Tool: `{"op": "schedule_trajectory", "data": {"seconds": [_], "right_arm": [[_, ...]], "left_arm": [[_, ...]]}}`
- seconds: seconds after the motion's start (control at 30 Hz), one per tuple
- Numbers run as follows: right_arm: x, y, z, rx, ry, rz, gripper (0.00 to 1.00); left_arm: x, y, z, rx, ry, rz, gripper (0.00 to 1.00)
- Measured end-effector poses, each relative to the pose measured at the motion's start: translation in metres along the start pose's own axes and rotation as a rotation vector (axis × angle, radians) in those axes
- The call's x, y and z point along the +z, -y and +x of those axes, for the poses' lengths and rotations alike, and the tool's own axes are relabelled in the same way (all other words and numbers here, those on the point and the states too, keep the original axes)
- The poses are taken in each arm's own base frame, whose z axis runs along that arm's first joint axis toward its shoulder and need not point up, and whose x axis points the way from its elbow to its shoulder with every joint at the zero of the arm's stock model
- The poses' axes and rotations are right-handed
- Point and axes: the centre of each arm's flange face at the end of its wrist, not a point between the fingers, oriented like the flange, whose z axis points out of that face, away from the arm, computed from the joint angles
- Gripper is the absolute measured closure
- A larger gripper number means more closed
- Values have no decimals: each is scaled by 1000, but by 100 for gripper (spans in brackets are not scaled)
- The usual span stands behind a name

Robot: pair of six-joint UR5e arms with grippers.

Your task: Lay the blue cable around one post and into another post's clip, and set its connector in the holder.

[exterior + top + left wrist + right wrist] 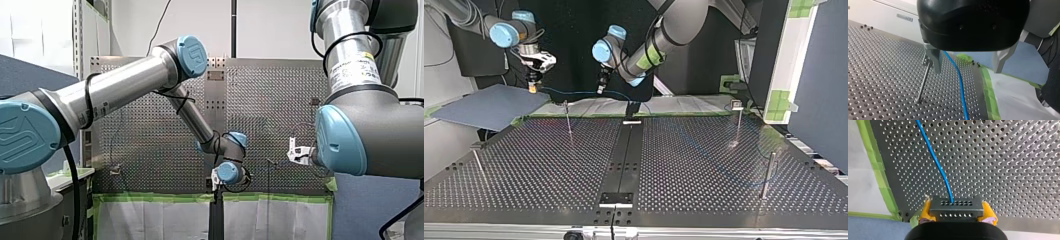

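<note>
The blue cable (938, 167) comes out of a grey perforated connector (955, 203), and my right gripper (957, 211) is shut on that connector with its yellow pads (926, 210). In the top view this gripper (532, 89) hangs over the table's far left corner, and the cable (574, 93) runs from it towards my left gripper (600, 90). My left gripper (967, 63) is open, and the cable (961, 85) passes loosely between its metal fingers (934, 60). A thin post with a clip (923, 83) stands just beside one finger.
More thin posts stand on the perforated table: near the far right (738, 122), near right (768, 175) and near left (478, 161). A black bracket (616, 199) sits at the near middle edge. Green tape (989, 92) marks the table's far edge.
</note>
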Motion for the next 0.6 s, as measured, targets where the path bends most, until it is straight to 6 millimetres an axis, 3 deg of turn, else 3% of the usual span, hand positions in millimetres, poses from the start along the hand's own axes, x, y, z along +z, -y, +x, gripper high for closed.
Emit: {"op": "schedule_trajectory", "data": {"seconds": [0.6], "right_arm": [[-13,1,-11,13,-18,-7,100]], "left_arm": [[-11,27,4,-41,39,38,0]]}}
